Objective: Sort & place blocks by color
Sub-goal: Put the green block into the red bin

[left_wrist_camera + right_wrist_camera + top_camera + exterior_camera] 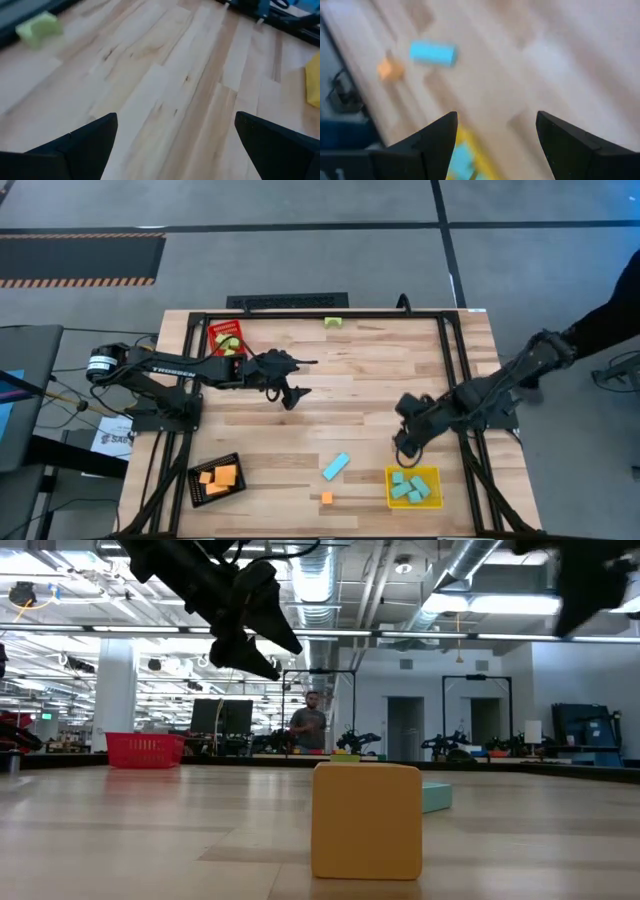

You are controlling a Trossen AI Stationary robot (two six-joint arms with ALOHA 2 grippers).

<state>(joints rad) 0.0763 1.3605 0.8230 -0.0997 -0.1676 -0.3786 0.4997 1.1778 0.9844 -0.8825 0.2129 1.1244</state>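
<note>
My left gripper [304, 378] [175, 120] hangs open above bare wood left of the table's middle, touching nothing. My right gripper [402, 450] [495, 117] is open too, raised just beyond the yellow bin's [432, 473] far left corner. A long cyan bar [336, 466] [432, 53] and an orange cube [327, 498] [366, 820] lie flat on the near part of the table. One light green block [333, 323] [40, 29] rests at the far edge. Several cyan blocks [412, 488] lie in the yellow bin.
A red bin [228, 340] at the far left holds green blocks. A black bin [218, 478] at the near left holds orange blocks. A dark frame runs along the table's far edge and sides. Bare wood spans the middle. A person stands far off in the room [311, 725].
</note>
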